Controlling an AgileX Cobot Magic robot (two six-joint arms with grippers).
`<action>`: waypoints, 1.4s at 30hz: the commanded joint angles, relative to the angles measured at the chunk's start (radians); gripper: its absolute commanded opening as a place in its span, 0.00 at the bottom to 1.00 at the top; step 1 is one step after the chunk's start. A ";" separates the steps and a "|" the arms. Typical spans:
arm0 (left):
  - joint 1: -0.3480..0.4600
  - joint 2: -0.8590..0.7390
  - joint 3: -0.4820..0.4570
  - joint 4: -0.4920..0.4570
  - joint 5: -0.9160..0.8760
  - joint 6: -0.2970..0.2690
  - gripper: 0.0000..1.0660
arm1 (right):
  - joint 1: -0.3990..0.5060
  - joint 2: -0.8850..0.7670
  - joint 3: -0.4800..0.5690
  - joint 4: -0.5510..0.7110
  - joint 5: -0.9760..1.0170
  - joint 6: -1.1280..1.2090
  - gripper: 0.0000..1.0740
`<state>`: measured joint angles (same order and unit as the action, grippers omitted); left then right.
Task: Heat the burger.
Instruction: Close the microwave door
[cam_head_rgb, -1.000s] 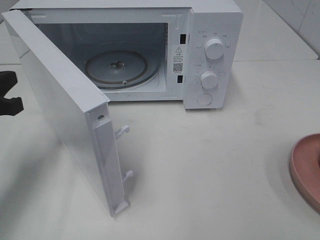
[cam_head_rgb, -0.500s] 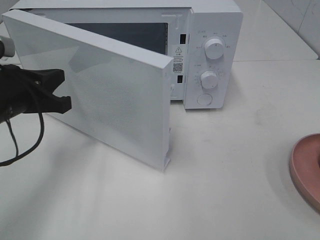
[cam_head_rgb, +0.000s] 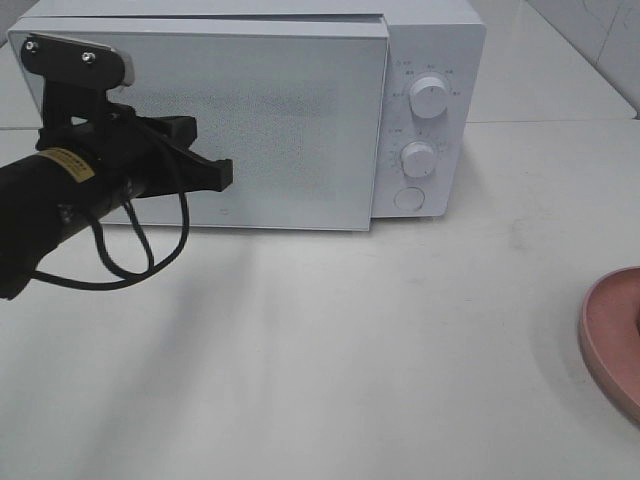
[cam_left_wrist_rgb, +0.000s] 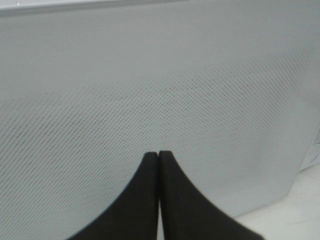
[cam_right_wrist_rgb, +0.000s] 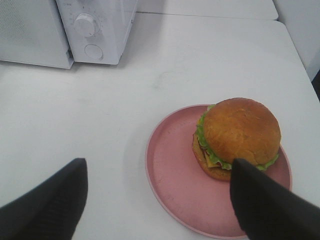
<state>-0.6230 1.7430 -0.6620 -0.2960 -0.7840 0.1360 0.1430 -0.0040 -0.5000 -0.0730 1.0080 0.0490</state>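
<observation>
The burger (cam_right_wrist_rgb: 240, 135), with its golden-brown bun, lettuce and cheese, sits on the pink plate (cam_right_wrist_rgb: 172, 170) in the right wrist view. My right gripper (cam_right_wrist_rgb: 157, 167) hangs open over the plate, one finger beside the burger, nothing between its fingers. Only the plate's edge (cam_head_rgb: 610, 340) shows at the right border of the high view. The white microwave (cam_head_rgb: 430, 40) stands at the back with its door (cam_head_rgb: 280, 120) nearly shut, still slightly ajar. My left gripper (cam_head_rgb: 225, 175) is shut, its tips (cam_left_wrist_rgb: 158, 156) close against the door's dotted window.
The microwave's control panel carries two round knobs (cam_head_rgb: 428, 97) (cam_head_rgb: 418, 158) and a round button (cam_head_rgb: 408, 198). A black cable loops under the left arm (cam_head_rgb: 60, 200). White tabletop (cam_head_rgb: 380, 350) stretches between the microwave and the plate.
The microwave door swung from wide open to nearly shut, still slightly ajar. My left gripper came in from the left edge and followed the door to the right.
</observation>
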 joint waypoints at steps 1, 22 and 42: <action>-0.026 0.017 -0.043 -0.043 0.012 0.012 0.00 | -0.004 -0.029 0.002 0.003 -0.010 -0.010 0.71; -0.082 0.217 -0.404 -0.225 0.144 0.163 0.00 | -0.004 -0.029 0.002 0.003 -0.010 -0.010 0.71; -0.120 0.241 -0.519 -0.232 0.335 0.229 0.00 | -0.004 -0.029 0.002 0.003 -0.010 -0.010 0.71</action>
<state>-0.7430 2.0010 -1.1710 -0.5150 -0.4390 0.3550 0.1430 -0.0040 -0.5000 -0.0730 1.0080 0.0490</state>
